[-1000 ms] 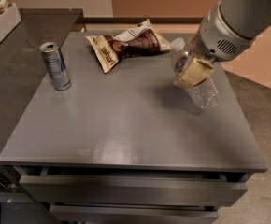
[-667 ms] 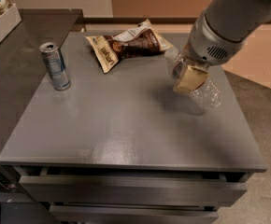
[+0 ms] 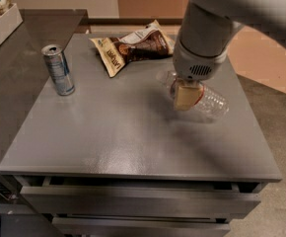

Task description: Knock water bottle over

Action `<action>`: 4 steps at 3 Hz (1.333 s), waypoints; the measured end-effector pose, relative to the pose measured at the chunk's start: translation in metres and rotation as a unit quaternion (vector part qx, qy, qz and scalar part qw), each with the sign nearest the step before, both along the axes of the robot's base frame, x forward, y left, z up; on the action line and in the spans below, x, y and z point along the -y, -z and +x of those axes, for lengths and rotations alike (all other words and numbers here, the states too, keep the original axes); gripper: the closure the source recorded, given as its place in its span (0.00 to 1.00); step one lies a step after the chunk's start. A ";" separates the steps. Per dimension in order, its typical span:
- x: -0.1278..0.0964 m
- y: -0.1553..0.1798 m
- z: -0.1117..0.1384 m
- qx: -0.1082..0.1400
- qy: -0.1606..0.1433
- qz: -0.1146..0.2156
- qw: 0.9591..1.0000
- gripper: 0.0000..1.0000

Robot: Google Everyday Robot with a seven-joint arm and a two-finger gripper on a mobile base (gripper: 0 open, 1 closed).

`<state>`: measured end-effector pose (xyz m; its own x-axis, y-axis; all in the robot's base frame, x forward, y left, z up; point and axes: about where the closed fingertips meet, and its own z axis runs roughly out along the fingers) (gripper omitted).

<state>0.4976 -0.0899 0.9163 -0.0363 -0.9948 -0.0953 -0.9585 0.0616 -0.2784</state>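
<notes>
The water bottle [image 3: 211,100] is clear ribbed plastic with a red band and is between my gripper's fingers above the right part of the grey table [image 3: 123,142], base toward the right. My gripper [image 3: 185,97] hangs from the arm above and sits right over the bottle's neck end, its tan fingers [image 3: 184,96] around the bottle just below the neck. The bottle's top shows left of the gripper.
A slim silver-blue drink can [image 3: 58,69] stands upright at the table's left. A brown and white snack bag [image 3: 133,45] lies at the back middle. A white bin [image 3: 0,23] sits on the counter at far left. Drawers run under the table's front edge.
The arm has swung left and lower over the table. The bottle has gone from steeply tilted to nearly level in the gripper.
</notes>
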 end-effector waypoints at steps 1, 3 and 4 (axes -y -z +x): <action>-0.010 0.014 -0.003 -0.010 -0.022 -0.040 0.999 0.36; -0.025 0.049 -0.009 -0.036 -0.052 -0.101 0.993 0.00; -0.035 0.077 -0.013 -0.062 -0.060 -0.110 0.990 0.00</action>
<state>0.4843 -0.0554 0.8394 0.0854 -0.9888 0.1221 -0.9829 -0.1037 -0.1523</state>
